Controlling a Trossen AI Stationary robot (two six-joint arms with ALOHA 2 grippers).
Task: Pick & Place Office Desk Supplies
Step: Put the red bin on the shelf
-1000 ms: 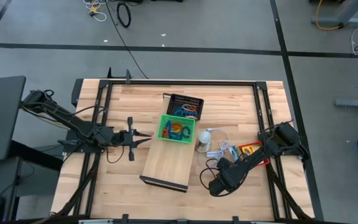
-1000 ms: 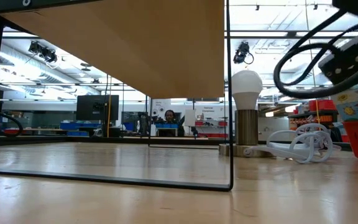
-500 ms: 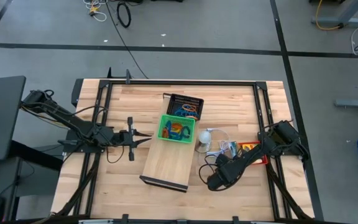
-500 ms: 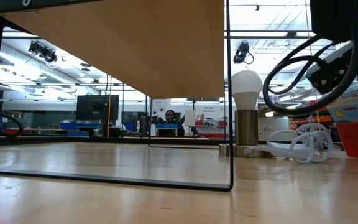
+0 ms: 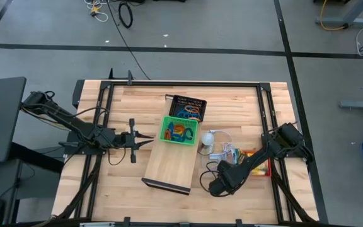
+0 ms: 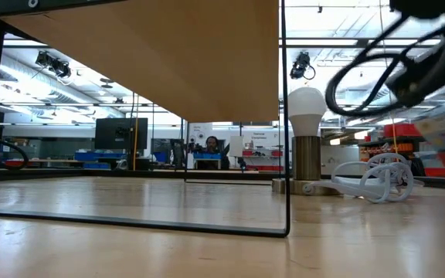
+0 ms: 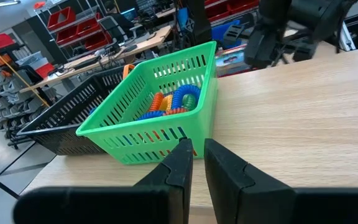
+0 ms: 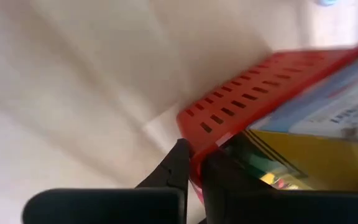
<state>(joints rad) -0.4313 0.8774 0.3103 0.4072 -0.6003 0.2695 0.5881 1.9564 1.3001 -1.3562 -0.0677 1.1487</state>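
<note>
A pale wooden worktop (image 5: pixel 244 107) stands on a grey floor, with shelving and screens in the room behind. The right end effector (image 8: pixel 192 163) has its fingers pinched on the red tray's (image 8: pixel 253 93) rim, near the worktop's right edge. In that tray a yellow card box (image 8: pixel 303 158) lies flat, its heading unclear. The left end effector (image 7: pixel 196 163), fingers nearly pressed together and empty, hangs beside the green tray (image 7: pixel 154 106) holding coiled loops (image 7: pixel 173 102).

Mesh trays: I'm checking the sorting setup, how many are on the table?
3: black tray at the far middle, green tray just in front, red tray at the right gripper.
</note>
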